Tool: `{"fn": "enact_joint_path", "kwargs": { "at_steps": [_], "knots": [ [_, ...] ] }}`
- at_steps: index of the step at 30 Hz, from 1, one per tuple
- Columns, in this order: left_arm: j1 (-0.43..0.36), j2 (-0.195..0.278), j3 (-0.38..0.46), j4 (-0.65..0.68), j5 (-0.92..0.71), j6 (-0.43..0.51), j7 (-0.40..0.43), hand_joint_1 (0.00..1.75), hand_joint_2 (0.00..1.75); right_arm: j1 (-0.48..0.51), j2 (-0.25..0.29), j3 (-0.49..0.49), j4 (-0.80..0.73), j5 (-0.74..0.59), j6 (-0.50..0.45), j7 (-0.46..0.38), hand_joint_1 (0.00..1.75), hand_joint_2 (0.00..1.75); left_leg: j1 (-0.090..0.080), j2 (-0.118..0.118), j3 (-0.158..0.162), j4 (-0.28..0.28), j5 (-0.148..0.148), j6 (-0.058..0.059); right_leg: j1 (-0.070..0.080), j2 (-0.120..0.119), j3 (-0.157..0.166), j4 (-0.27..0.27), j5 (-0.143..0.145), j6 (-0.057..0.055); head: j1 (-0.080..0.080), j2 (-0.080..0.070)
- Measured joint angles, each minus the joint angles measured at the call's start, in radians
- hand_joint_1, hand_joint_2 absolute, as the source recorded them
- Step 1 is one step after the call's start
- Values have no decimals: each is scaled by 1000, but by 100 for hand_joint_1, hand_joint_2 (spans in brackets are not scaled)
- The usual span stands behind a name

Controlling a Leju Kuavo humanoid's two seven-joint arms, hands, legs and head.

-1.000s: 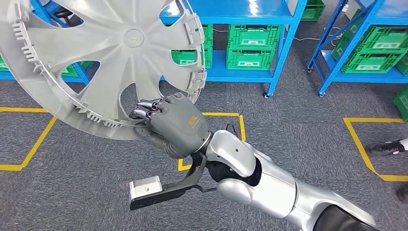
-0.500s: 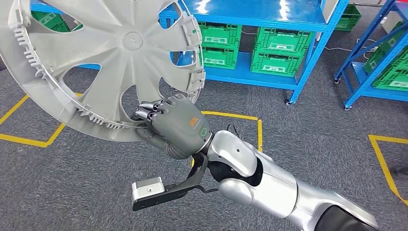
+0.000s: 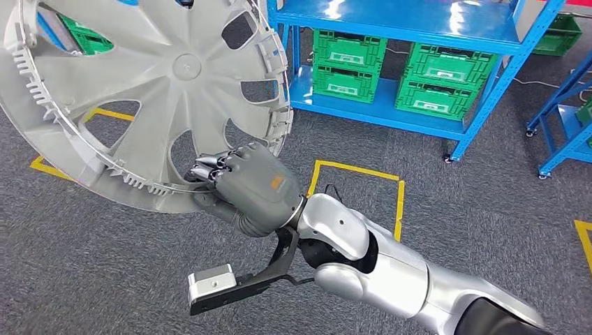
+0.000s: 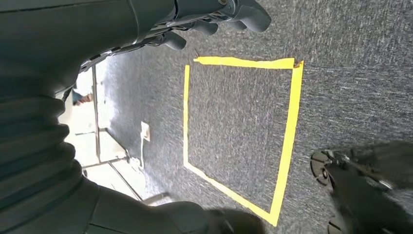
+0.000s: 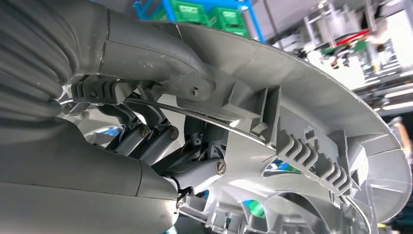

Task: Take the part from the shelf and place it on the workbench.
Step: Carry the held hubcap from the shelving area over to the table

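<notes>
Right hand: the right hand (image 3: 253, 185) clamps the rim of the part (image 3: 150, 91); in the head view the dark fingers (image 3: 209, 166) curl over the rim's inner edge and the thumb presses from the underside; the right wrist view shows the thumb (image 5: 160, 56) flat on the rim and the fingers hooked behind the wire ring, a firm pinch
Part: a large grey wheel cover, ribbed inner face toward the camera, carried in the air; it fans up and away from the fingertips, its whole weight hanging off that one grip at the rim
Left hand: the left hand (image 4: 214, 14) hangs low over the floor; fingers held open, nothing between them
Floor: grey carpet (image 3: 454, 209) lies beneath both hands; a yellow taped square (image 3: 356, 188) sits just beyond the right wrist
Shelf: the blue shelf (image 3: 419, 28) with green crates (image 3: 391, 70) stands well beyond the fingertips, off to the side of the part
Step in hand: the pick looks done, the part is clear of the shelf; this reads as the carry toward the workbench
Next move: I'd judge it calls for a steady hold on the rim while the body turns; a wide cover on a one-edge grip could swing or slip; then lower it flat before the fingers let go
</notes>
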State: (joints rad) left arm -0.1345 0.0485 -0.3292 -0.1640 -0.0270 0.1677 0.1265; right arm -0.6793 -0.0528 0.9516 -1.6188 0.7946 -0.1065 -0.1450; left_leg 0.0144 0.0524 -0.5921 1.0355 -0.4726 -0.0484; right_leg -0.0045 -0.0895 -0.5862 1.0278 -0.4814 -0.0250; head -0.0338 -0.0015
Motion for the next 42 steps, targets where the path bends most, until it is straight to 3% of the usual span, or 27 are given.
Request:
{"fn": "enact_joint_path", "kwargs": {
  "at_steps": [1,3,5,6,8,10,11,12,14,16,18,19,21,23,25,26,28,30,32,34,36,38,40,41,42],
  "knots": [
    [0,0,0,0,0,0,-3,0,175,0,0,0,-2,1,0,-1,175,175,-3,5,8,-19,2,7,2,-8,0,1,-1,6,1,0],
    [3,0,0,0,0,0,-6,0,175,0,-1,2,-6,2,-1,-2,175,175,-5,-15,4,-18,7,19,3,-23,2,-1,0,18,2,0],
    [7,-1,0,0,0,0,-7,0,175,1,-4,2,-9,3,-1,-1,175,175,-2,-35,1,-23,14,32,-1,-1,-4,19,-18,30,3,0],
    [7,-1,0,0,-1,-1,-7,0,175,1,-6,3,-10,3,-2,-1,175,175,0,-44,0,-25,19,38,-3,24,-19,55,-42,34,4,0],
    [6,-2,0,0,-1,-2,-7,0,175,8,-14,3,-12,4,-2,-2,175,175,1,-63,-7,-26,24,46,-5,72,-76,181,-109,39,5,0],
    [7,-2,0,0,-2,-2,-7,0,175,17,-21,4,-12,4,-1,-2,175,175,0,-87,-14,-22,26,48,-5,84,-125,282,-141,39,6,0],
    [8,-2,0,0,-2,-2,-6,0,175,20,-23,4,-12,5,0,-1,175,175,0,-101,-16,-20,27,47,-5,86,-123,280,-129,38,6,0],
    [9,-2,0,0,-3,-2,-6,0,175,22,-24,4,-12,7,1,0,175,175,0,-114,-18,-16,27,46,-6,90,-102,238,-99,36,6,0],
    [9,-3,0,-1,-3,-4,-4,0,175,22,-25,4,-14,12,3,2,175,175,1,-140,-23,-7,27,39,-10,121,-35,103,-40,33,6,0],
    [6,-3,0,-1,-3,-6,-3,0,175,23,-25,4,-18,17,6,1,175,175,0,-160,-32,-2,28,25,-11,146,-2,29,-21,27,5,0],
    [6,-1,0,-1,-4,-8,-1,0,175,23,-24,4,-21,23,10,3,175,175,3,-176,-39,-6,34,10,-8,135,-2,23,-19,15,5,0],
    [7,0,0,-1,-5,-8,-1,0,175,23,-23,4,-22,26,12,4,175,175,4,-175,-42,-7,35,4,-8,124,-1,19,-16,8,5,0],
    [8,1,0,0,-6,-8,-3,0,175,23,-23,3,-23,30,15,6,175,175,2,-134,-62,29,12,-5,-10,103,2,11,-9,-7,0,0],
    [5,0,0,-1,-8,-8,-4,0,175,26,-22,3,-24,35,16,5,175,175,0,-79,-113,142,-51,-11,-8,80,1,8,-9,-14,-4,0],
    [2,-1,0,-1,-8,-8,-4,0,175,30,-22,3,-25,41,16,5,175,175,2,-62,-160,253,-94,-16,-5,54,1,9,-10,-17,-4,0],
    [3,-1,0,-1,-7,-9,-4,0,175,32,-22,3,-25,42,16,5,175,175,2,-59,-160,262,-91,-17,-5,42,1,9,-10,-17,-4,0],
    [3,0,0,-1,-5,-10,-3,0,175,33,-22,3,-26,43,16,6,175,175,1,-43,-104,170,-41,-14,-4,19,3,9,-11,-15,-4,0],
    [0,1,0,-1,-3,-11,-4,0,175,32,-21,3,-27,44,17,6,175,175,-6,4,-31,39,0,-2,1,-2,5,10,-15,-8,-4,0],
    [-3,2,0,-2,-2,-11,-4,0,175,31,-19,3,-29,45,19,5,175,175,-13,23,-7,-11,9,13,6,-21,7,10,-17,2,-3,0],
    [-3,2,0,-1,1,-10,-4,0,175,28,-16,3,-29,45,20,4,175,175,-12,-3,-10,-14,16,25,6,-36,10,9,-19,13,-2,0],
    [-2,1,0,-1,5,-9,-7,0,175,26,-14,3,-30,45,20,5,175,175,-7,-26,-9,-21,24,39,1,-1,0,40,-44,23,-2,0],
    [-5,0,0,-2,8,-5,-10,0,175,24,-14,3,-31,45,22,5,175,175,-4,-51,-11,-25,29,48,-3,60,-50,150,-104,29,0,0],
    [-8,0,0,-2,8,-3,-11,0,175,24,-15,3,-31,46,25,4,175,175,-4,-78,-14,-23,31,50,-3,84,-113,275,-150,30,2,0],
    [-8,0,0,-2,8,-2,-11,0,175,24,-15,3,-31,46,28,5,175,175,-4,-92,-15,-21,31,50,-3,86,-126,297,-147,30,2,0],
    [-8,-1,0,-2,9,-2,-10,0,175,24,-15,3,-31,46,31,6,175,175,-4,-107,-16,-18,30,49,-4,88,-119,276,-123,30,2,0]
  ]
}}
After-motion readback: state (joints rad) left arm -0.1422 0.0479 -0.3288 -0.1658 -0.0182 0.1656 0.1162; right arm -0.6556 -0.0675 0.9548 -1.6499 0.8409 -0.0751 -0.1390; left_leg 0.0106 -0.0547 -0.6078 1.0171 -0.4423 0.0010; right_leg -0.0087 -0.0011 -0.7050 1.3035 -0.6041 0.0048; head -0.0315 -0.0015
